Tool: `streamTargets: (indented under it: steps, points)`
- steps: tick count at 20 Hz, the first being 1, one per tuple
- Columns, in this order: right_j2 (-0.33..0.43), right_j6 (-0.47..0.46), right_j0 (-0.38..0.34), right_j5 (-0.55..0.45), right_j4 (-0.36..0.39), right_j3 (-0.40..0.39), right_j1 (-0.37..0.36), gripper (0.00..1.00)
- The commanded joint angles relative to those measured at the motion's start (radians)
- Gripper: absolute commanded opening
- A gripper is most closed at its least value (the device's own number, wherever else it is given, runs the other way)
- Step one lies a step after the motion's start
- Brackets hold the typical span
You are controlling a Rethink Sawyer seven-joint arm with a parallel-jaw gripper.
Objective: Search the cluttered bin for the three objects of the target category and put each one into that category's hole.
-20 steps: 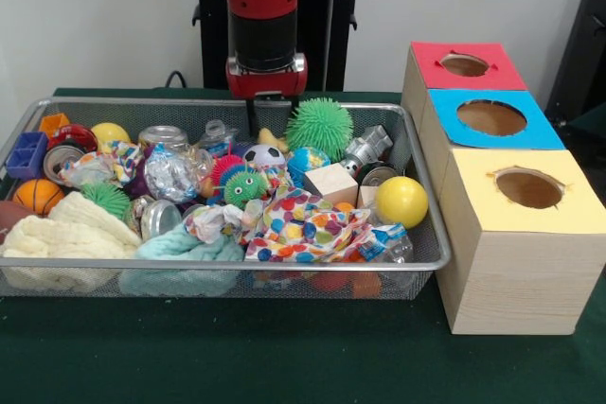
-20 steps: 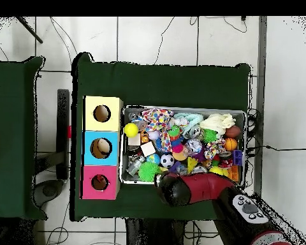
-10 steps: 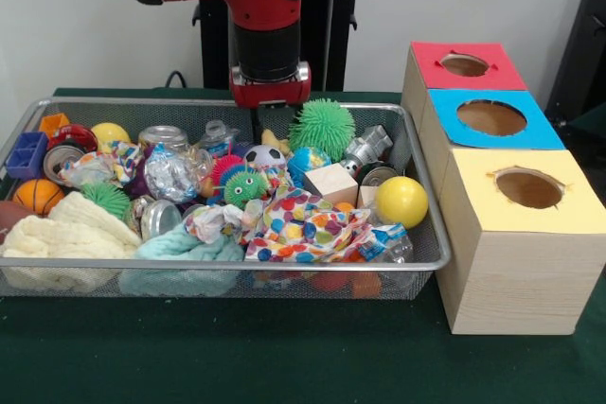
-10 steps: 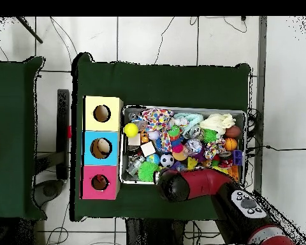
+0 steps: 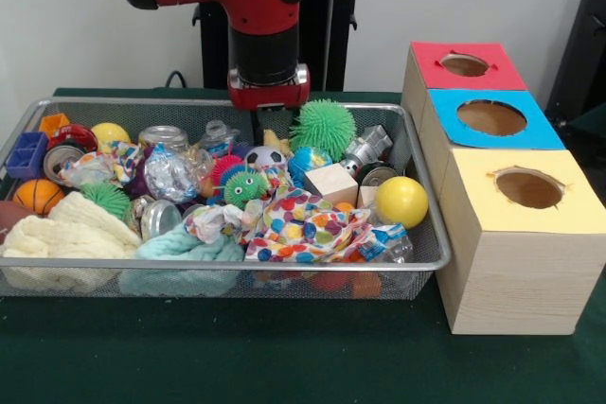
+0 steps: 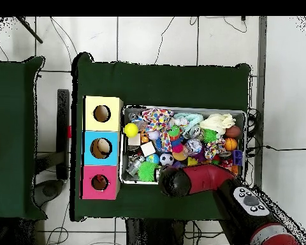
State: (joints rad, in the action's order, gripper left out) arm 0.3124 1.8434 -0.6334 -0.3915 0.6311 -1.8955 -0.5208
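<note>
Hand above bin's far edge — soccer ball just below; grip state unclear.

A green-clothed table carries a wire bin at centre-left and three coloured-topped boxes at right.

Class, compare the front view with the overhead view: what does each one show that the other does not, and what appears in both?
Only the front view shows the wire bin's mesh side wall, the boxes' wooden sides and the pincer hanging at the bin's far edge. Only the overhead view shows the tiled floor, a second green table and something pale inside the blue box's hole. Both show the yellow ball, the green spiky ball, the soccer ball and the red, blue and yellow boxes.
</note>
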Motion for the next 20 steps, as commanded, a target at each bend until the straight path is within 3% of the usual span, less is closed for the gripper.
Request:
streamTargets:
  steps: [1, 14, 16, 20]
  points:
    - [0.11, -0.081, -0.02, -0.013, 0.013, 0.141, 0.036, 0.0]
    - [0.101, -0.039, -0.018, 0.021, 0.01, 0.116, 0.017, 0.0]
    - [0.103, -0.031, -0.022, 0.0, -0.009, 0.071, -0.035, 0.0]
    - [0.138, -0.052, -0.043, -0.131, -0.107, -0.062, -0.241, 0.0]
